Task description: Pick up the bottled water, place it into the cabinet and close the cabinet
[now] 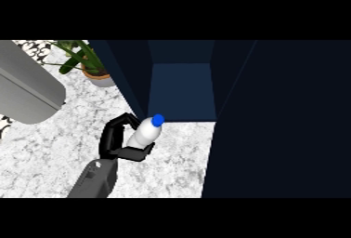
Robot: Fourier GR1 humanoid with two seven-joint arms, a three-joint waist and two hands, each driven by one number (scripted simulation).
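The bottled water (146,131), white with a blue cap, is tilted with its cap pointing up and to the right toward the cabinet. My left hand (116,139) is shut on it, fingers curled round its far side and thumb under its near side, just above the counter. The dark blue cabinet (182,88) stands open straight ahead, its lit inner floor right beyond the cap. Its open door (281,121) fills the right side of the view. My right hand does not show.
A white marble counter (55,153) lies under the hand. A potted plant (93,65) stands at the back, left of the cabinet. A large grey rounded object (24,88) fills the far left.
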